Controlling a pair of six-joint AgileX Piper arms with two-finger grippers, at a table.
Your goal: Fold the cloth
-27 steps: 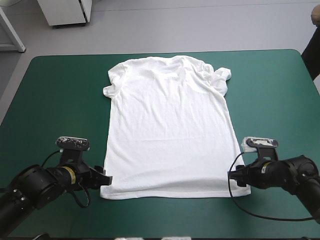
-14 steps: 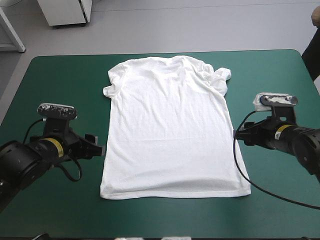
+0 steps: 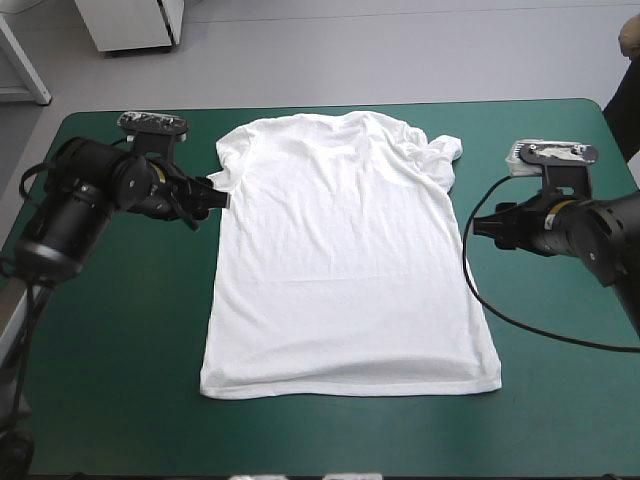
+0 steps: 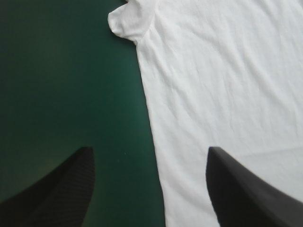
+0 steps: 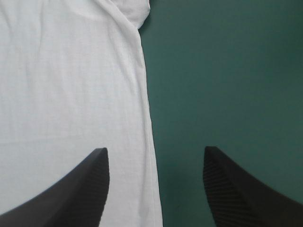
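Both arms have moved up-frame since the earlier pictures, away from the hem corners. In the high view the left gripper (image 3: 215, 197) now sits upper left, tips just beside the left sleeve (image 3: 222, 180). The right gripper (image 3: 478, 225) is at mid right, just off the shirt's side edge and below the bunched right sleeve (image 3: 440, 155). Both arms are raised and roughly level, pointing inward at the garment from opposite sides.

T-shirt (image 3: 340, 250) unchanged: spread flat at the middle of the teal-green cover (image 3: 100, 350). Long axis runs top to bottom of the frame, collar toward the top (far edge), hem (image 3: 350, 385) toward the bottom.

Left wrist view: left gripper (image 4: 149, 149) released, black fingers (image 4: 57, 189) wide apart, nothing held. The shirt's (image 4: 222, 85) side edge runs between them, one finger over bare cover, the other over cloth, the sleeve (image 4: 125, 21) ahead.

Right wrist view: right gripper (image 5: 155, 149) also released and empty. It straddles the shirt's (image 5: 71, 80) edge the same way, with the sleeve fold ahead.

The tips touch neither the cloth nor the cover.
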